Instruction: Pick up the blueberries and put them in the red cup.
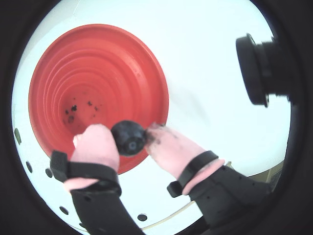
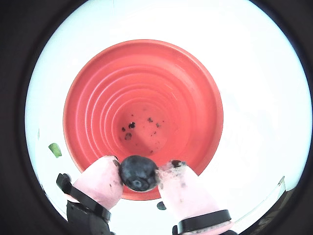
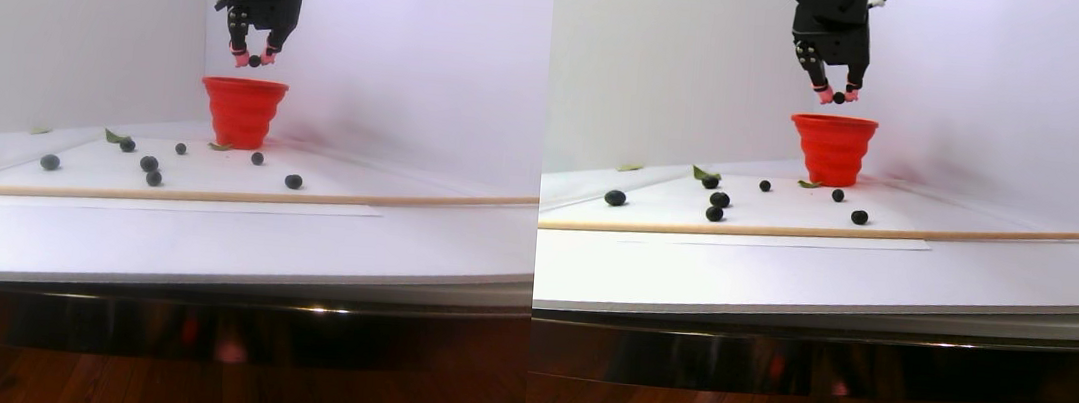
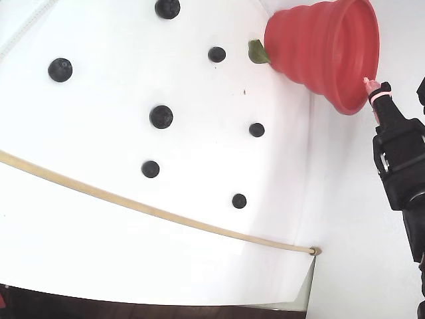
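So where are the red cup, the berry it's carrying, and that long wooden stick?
red cup (image 2: pixel 98 98): a wrist view, on its ribbed inner wall.
held blueberry (image 2: pixel 138 172): same wrist view, its middle, between the pink fingers.
wooden stick (image 4: pixel 166 212): fixed view, mid-length.

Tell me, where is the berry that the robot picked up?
In both wrist views the blueberry sits pinched in the gripper, above the red cup's near rim.

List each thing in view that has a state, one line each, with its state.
gripper: jaws shut on a blueberry, held above the cup's rim.
held blueberry: pinched between the pink fingertips, off the table.
red cup: upright, open; only dark specks inside, no whole berries.
loose blueberries: seven resting on the table, outside the cup.
wooden stick: lying flat on the table.
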Tool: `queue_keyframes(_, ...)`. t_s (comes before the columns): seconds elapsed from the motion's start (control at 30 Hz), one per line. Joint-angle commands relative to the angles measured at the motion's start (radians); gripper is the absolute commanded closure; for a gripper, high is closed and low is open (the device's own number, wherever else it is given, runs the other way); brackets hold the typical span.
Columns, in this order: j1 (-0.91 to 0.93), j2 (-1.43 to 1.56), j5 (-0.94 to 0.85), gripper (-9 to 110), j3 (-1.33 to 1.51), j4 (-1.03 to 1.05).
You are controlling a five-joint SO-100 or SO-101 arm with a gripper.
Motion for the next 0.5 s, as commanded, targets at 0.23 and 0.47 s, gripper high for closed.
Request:
queue_keyframes(0.23, 0.023, 0.023, -0.008, 86, -0.126, -0.037)
queue_keyframes(0.47, 0.026, 0.04, -0.003, 84, -0.106, -0.037)
